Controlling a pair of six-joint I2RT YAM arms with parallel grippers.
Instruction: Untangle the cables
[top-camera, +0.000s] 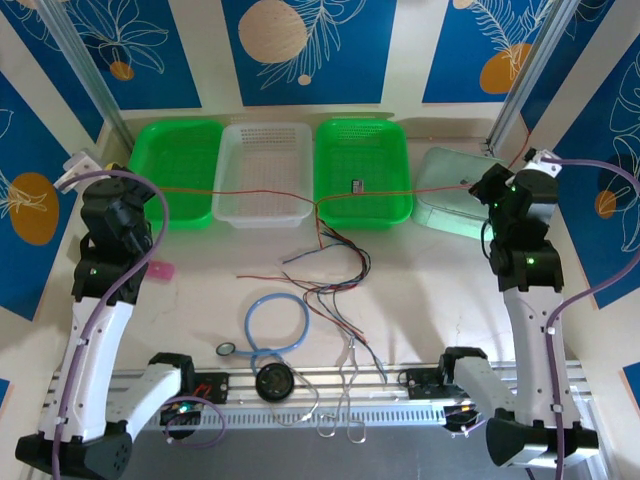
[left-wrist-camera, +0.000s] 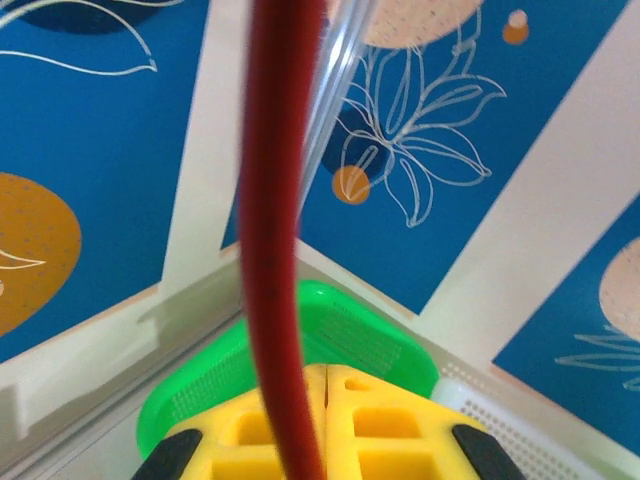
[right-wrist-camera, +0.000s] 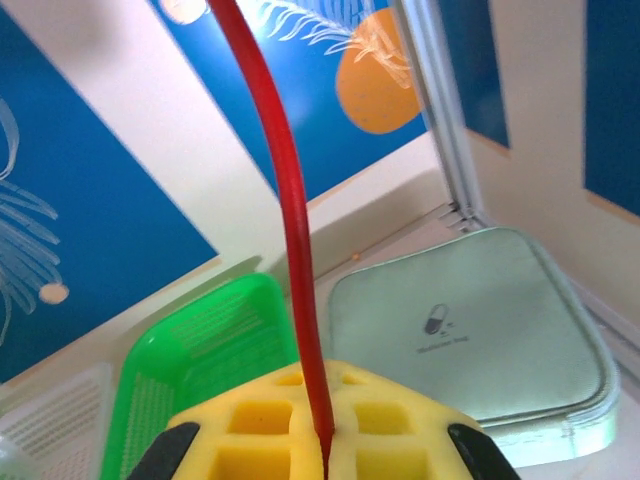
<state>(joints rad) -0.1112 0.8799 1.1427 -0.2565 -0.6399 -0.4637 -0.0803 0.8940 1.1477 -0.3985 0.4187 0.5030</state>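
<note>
One red cable (top-camera: 262, 190) is stretched in a nearly straight line above the trays, from my left gripper (top-camera: 143, 196) to my right gripper (top-camera: 484, 188). At its middle it dips to a tangle of red, black and bluish-grey cables (top-camera: 332, 272) lying on the table. In the left wrist view the red cable (left-wrist-camera: 272, 250) runs blurred across the yellow pads of the left gripper (left-wrist-camera: 327, 380), whose jaws are pressed together. In the right wrist view the red cable (right-wrist-camera: 290, 210) goes into the seam of the right gripper (right-wrist-camera: 324, 400), which is shut on it.
Along the back stand a green tray (top-camera: 180, 170), a white tray (top-camera: 262, 170), a second green tray (top-camera: 362, 170) and a pale lidded box (top-camera: 455, 190). A light-blue tube loop (top-camera: 275, 322) and a black round piece (top-camera: 270, 383) lie near the front, and a pink bit (top-camera: 160, 270) lies just in front of the left green tray.
</note>
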